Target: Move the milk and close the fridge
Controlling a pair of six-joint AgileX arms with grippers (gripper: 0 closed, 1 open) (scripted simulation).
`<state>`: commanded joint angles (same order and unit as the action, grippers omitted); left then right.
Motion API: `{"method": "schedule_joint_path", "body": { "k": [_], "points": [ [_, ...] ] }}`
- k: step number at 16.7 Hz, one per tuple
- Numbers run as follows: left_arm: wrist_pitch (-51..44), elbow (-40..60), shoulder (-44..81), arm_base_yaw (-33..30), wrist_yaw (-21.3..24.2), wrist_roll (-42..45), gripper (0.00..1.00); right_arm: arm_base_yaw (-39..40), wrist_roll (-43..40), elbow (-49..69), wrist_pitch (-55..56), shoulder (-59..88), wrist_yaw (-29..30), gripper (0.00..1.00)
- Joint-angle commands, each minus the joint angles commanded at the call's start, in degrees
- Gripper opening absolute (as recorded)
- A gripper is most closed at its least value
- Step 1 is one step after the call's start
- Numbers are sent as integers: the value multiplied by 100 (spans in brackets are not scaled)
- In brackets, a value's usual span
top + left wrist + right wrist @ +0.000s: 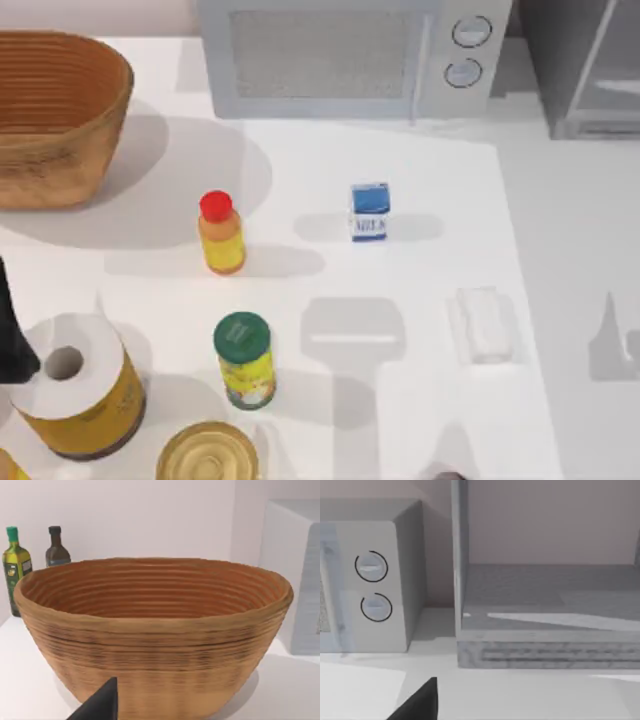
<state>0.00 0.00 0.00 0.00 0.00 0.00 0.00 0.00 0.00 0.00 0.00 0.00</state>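
Note:
The milk (369,212), a small blue-and-white carton, stands upright in the middle of the table in front of the microwave (340,55). At the table's back right is the grey fridge (585,75), standing open; the right wrist view looks into its bare interior (550,595). A dark part of my right gripper (420,702) shows low in that view, well short of the fridge. My left arm (10,335) sits at the left edge, and a dark part of my left gripper (100,707) faces the basket. Neither gripper holds anything that I can see.
A woven basket (60,120) fills the back left. A red-capped orange bottle (220,232), a green-lidded yellow jar (243,360), a white roll (70,375) and a tin can (207,455) stand front left. A white block (485,325) lies right of centre. Two bottles (17,562) stand behind the basket.

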Motion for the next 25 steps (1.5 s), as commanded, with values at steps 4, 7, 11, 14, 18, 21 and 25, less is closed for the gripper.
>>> {"method": "schedule_joint_path", "body": {
  "k": [4, 7, 11, 14, 18, 21, 25],
  "points": [
    [0, 0, 0, 0, 0, 0, 100, 193, 8, 3, 199, 203, 199, 100],
    [0, 0, 0, 0, 0, 0, 100, 902, 33, 17, 818, 859, 909, 100],
    [0, 0, 0, 0, 0, 0, 100, 2340, 64, 31, 1891, 2030, 2351, 100],
    [0, 0, 0, 0, 0, 0, 100, 3507, 79, 51, 2697, 2905, 3510, 100],
    [0, 0, 0, 0, 0, 0, 100, 4745, 94, 97, 3642, 3876, 4762, 100],
    [0, 0, 0, 0, 0, 0, 100, 5227, 102, 131, 4111, 4332, 5250, 100],
    [0, 0, 0, 0, 0, 0, 100, 5293, 104, 138, 4181, 4401, 5318, 100]
  ]
}}
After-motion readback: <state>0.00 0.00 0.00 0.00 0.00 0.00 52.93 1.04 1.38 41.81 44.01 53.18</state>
